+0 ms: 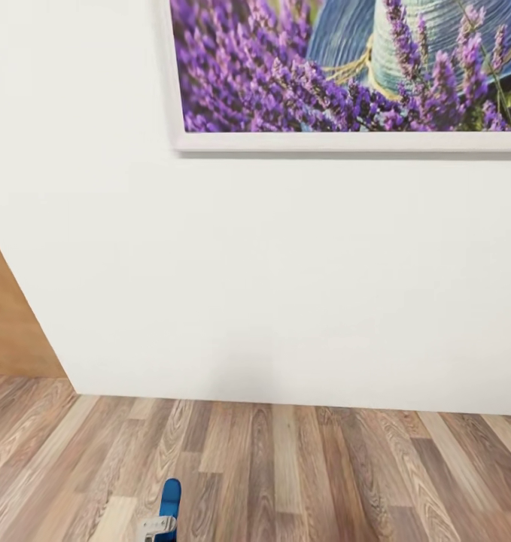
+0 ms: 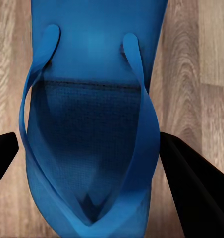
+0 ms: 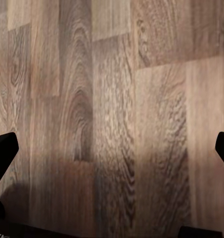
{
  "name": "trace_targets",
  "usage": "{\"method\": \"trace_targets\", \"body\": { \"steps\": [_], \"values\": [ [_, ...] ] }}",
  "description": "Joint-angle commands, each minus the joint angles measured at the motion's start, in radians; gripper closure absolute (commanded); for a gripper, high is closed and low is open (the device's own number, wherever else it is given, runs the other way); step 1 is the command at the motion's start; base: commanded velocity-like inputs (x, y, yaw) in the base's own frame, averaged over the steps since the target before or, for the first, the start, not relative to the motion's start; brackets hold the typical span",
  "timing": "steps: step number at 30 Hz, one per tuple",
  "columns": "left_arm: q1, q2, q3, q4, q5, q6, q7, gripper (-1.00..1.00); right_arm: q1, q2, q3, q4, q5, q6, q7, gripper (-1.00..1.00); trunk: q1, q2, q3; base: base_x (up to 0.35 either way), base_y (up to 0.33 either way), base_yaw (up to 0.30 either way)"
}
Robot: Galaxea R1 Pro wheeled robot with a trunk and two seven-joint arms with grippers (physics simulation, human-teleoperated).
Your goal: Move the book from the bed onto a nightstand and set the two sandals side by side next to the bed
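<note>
One bright blue sandal (image 2: 92,64) sits between the black fingers of my left gripper (image 2: 89,163), which is shut across its width; the straps face the left wrist camera. In the head view the sandal's tip (image 1: 170,497) sticks up above the left gripper (image 1: 157,529) at the lower edge, over the wood floor. My right gripper (image 3: 112,153) is open, its fingers wide apart with nothing between them, hanging over bare floor planks. The bed, the book, the nightstand and the other sandal are out of view.
A white wall (image 1: 270,286) stands straight ahead, with the lavender painting (image 1: 345,68) high on it. A brown wooden panel (image 1: 10,324) meets the wall at the left. Wood-plank floor (image 1: 300,474) runs from the wall toward me.
</note>
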Motion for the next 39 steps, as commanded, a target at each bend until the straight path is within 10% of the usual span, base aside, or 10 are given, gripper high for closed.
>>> {"method": "trace_targets", "body": {
  "steps": [1,39],
  "values": [
    [-0.001,0.0,0.006,0.001,-0.002,-0.002,-0.004,1.0,-0.001,0.0,-0.003,0.0,-0.009,0.007,0.006,-1.0,0.0,0.0,-0.001,0.316,-0.103,0.0],
    [-0.001,0.0,0.008,0.001,-0.002,-0.002,-0.004,1.0,-0.001,0.0,-0.003,0.0,-0.009,0.007,0.006,-1.0,0.0,0.0,-0.001,0.177,-0.007,0.216]
  ]
}}
